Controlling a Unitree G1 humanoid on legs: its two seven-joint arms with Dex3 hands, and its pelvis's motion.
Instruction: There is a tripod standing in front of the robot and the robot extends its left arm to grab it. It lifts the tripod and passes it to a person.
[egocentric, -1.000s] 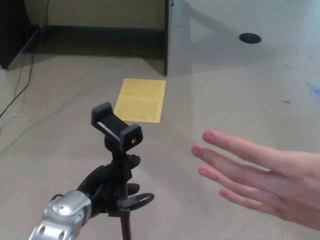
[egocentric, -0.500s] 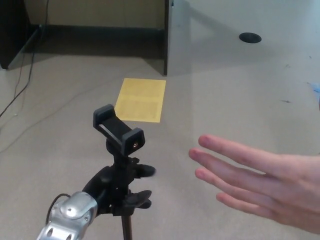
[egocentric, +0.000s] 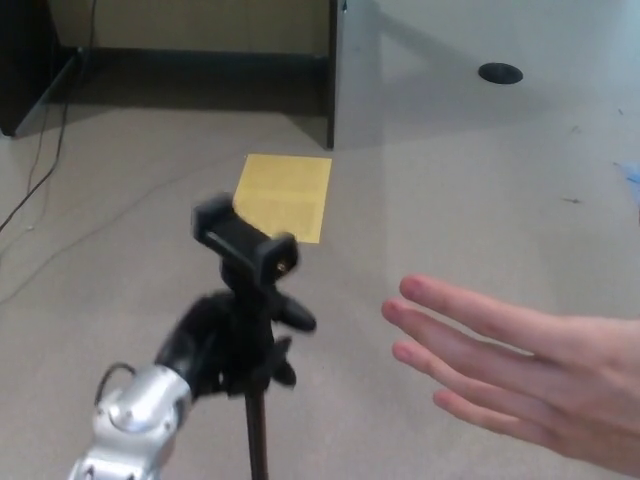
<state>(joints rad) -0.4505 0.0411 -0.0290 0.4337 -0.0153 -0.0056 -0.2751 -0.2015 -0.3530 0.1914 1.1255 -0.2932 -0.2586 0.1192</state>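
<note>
Gripping tripod (egocentric: 247, 330) with left hand (egocentric: 225, 345), fingers clenching round stem below phone clamp (egocentric: 244, 243); tripod lifted, long axis upright. I'm seeing person's hand (egocentric: 520, 370) waiting open at 3 o'clock, near but apart. Right hand not showing.

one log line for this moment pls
left robot hand: shut on tripod | person's hand: open, apart | handover: pending

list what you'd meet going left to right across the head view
dark cable on the floor → robot's black left hand gripping the black tripod with phone clamp → dark upright panel edge → person's open hand
</note>
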